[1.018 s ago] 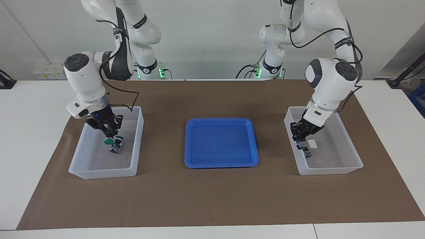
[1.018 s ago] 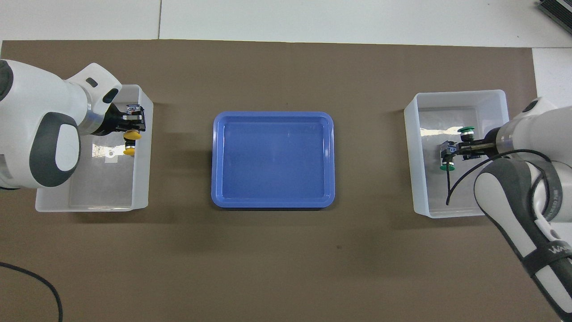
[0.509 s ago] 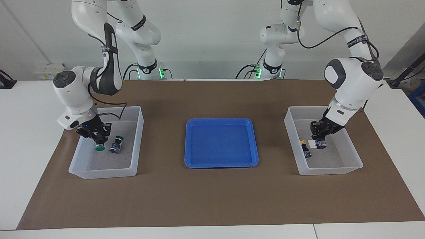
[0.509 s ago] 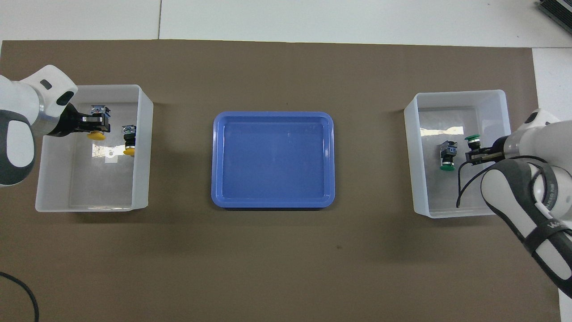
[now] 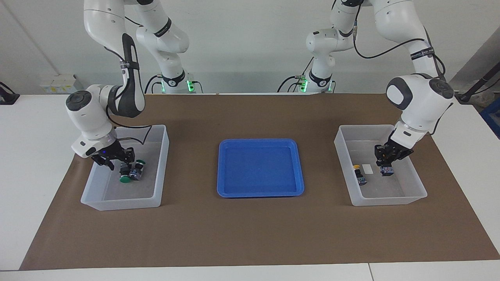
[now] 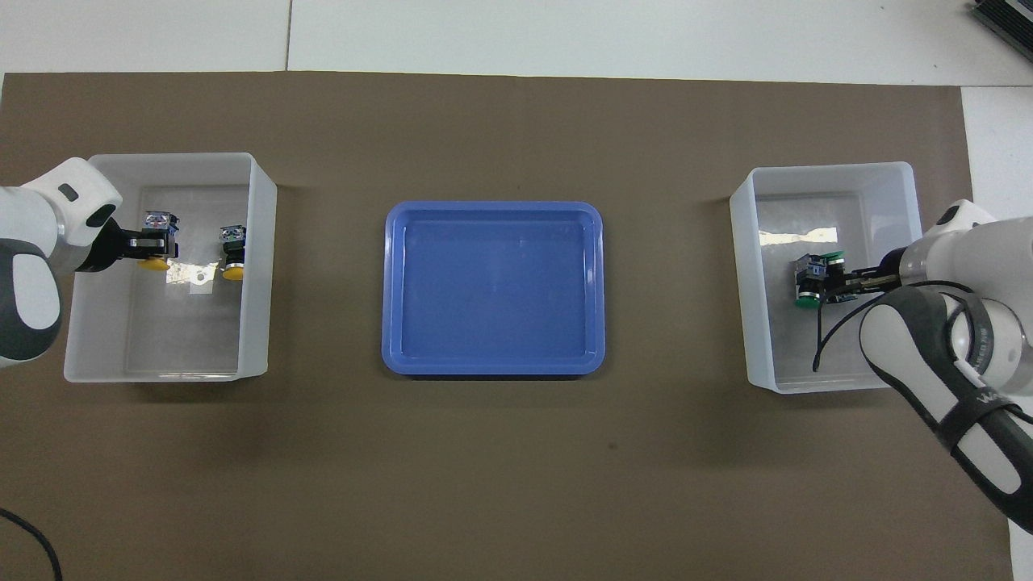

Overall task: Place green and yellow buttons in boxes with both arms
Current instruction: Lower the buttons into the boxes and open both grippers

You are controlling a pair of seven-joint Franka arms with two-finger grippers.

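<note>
Since last frame both my grippers drop lower into boxes. My left gripper (image 5: 386, 166) clamps yellow button (image 6: 152, 263), black body, other yellow (image 6: 233, 273) beside. My right gripper (image 5: 119, 166): jaw state unreadable, green buttons (image 5: 131, 174) at tips.

Bare blue tray (image 5: 260, 168) between 2 boxes (image 5: 160, 171)

2 green buttons (image 5: 131, 175), 2 yellow buttons (image 6: 190, 260), 2 boxes (image 5: 162, 156), 1 blue tray (image 5: 260, 167), 2 arms (image 5: 129, 78).
</note>
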